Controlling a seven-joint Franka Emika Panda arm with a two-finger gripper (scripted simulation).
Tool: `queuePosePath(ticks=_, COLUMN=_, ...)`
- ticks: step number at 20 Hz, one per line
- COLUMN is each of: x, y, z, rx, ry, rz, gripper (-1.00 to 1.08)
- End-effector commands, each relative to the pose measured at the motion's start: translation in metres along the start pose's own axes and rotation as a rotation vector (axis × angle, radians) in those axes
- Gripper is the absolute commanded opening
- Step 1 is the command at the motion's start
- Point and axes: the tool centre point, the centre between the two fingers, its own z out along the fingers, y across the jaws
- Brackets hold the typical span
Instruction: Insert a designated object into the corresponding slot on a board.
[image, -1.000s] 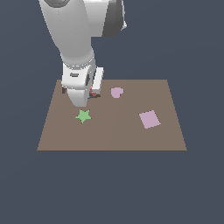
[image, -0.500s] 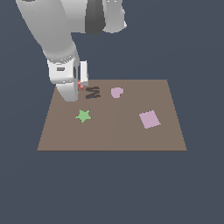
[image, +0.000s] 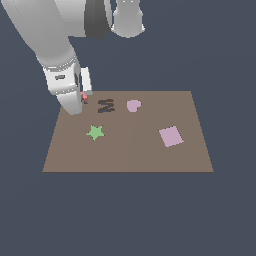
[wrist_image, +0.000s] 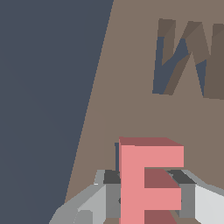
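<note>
The red E block (wrist_image: 148, 183) is clamped in the gripper (wrist_image: 146, 197) above the board's (image: 130, 150) far left corner, left of the M-shaped recess (image: 106, 105).

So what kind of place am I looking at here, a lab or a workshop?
Neither, most likely: it looks like a computer simulation. The brown board floats on a flat, featureless dark background, the green star and pink square are plain flat colours, and the red E block is sharply faceted.

The salmon-red E block (wrist_image: 148, 183) is held flat over the brown board (wrist_image: 127, 109), near its edge.
</note>
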Motion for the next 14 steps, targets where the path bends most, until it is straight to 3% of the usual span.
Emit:
queuePosePath(ticks=1, x=-0.0038, y=-0.0008, z=-0.0002, rx=0.000, ry=0.000, rz=-0.018, gripper=-1.00)
queuePosePath(ticks=14, x=-0.0069, y=-0.0009, z=0.0095, rx=0.000, ry=0.000, rz=-0.030, gripper=-1.00)
